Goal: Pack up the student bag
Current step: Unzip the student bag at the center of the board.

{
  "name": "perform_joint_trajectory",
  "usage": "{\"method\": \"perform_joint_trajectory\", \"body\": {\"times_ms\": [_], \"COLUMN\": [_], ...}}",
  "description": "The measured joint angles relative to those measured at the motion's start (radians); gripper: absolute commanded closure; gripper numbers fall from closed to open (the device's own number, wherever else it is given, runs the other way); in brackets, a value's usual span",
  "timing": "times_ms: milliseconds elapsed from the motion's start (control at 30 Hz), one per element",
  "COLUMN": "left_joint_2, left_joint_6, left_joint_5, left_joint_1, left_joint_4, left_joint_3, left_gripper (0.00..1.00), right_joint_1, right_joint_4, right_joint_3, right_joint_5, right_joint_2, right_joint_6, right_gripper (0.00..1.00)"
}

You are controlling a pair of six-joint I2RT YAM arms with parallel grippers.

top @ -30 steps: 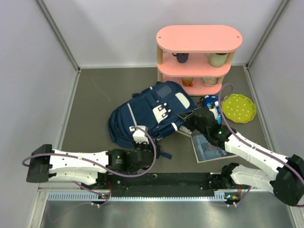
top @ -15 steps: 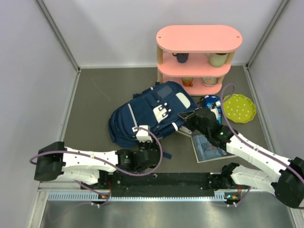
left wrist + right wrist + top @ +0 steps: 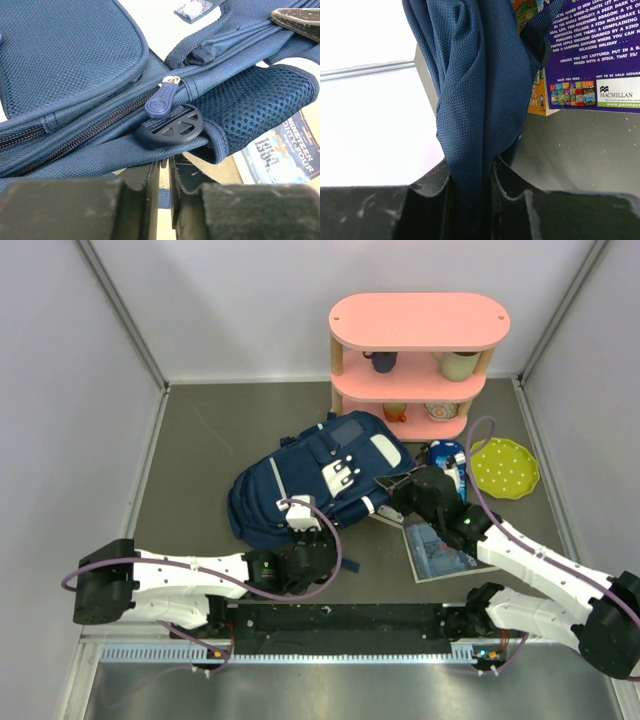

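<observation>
Right wrist view: navy blue fabric backpack (image 3: 480,100) is pinched at lower centre by right fingers (image 3: 427,200); left fingers (image 3: 135,197) narrow, hold unclear; slippage is risked under pull.

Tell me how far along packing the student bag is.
Done: nothing visibly packed; the book lies on the table beside the student bag. In hand: right claw pinches the bag's mesh fabric; left claw sits just below the zipper pull, jaws nearly together. Left: the zipper looks closed, so open it, then load the book.
</observation>
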Motion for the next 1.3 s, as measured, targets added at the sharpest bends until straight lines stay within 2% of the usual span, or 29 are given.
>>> {"method": "perform_joint_trajectory", "body": {"times_ms": [33,267,433,667,800,933,1100,1300], "left_joint_2": [0.000,-0.001,-0.029,-0.243,-0.354,-0.415,-0.367,-0.268], "left_joint_6": [0.001,-0.022,-0.053,-0.073,-0.033,0.043,0.103,0.119], "left_joint_5": [0.000,0.005,0.032,0.140,0.233,0.340,0.418,0.415], "left_joint_1": [0.000,0.000,0.000,0.002,0.002,-0.005,-0.095,-0.198], "left_joint_4": [0.002,-0.014,-0.105,-0.347,-0.401,-0.417,-0.445,-0.474], "left_joint_3": [0.000,0.000,0.000,-0.060,-0.094,-0.109,-0.084,-0.004], "left_gripper": [1.00,1.00,1.00,1.00,1.00,1.00,1.00,1.00], "right_joint_1": [0.000,0.000,0.000,-0.057,-0.126,-0.145,-0.146,-0.138], "right_joint_4": [0.000,0.000,0.000,0.005,0.027,0.056,0.038,-0.043], "right_joint_3": [0.000,0.000,0.000,0.000,0.000,0.005,0.060,0.190], "right_joint_5": [0.000,0.001,0.000,-0.074,-0.172,-0.264,-0.366,-0.451], "right_joint_2": [-0.001,-0.005,-0.005,0.000,0.034,0.072,0.124,0.214], "right_joint_6": [0.000,-0.005,-0.061,-0.225,-0.344,-0.451,-0.587,-0.715], "right_gripper": [1.00,1.00,1.00,1.00,1.00,1.00,1.00,1.00]}}
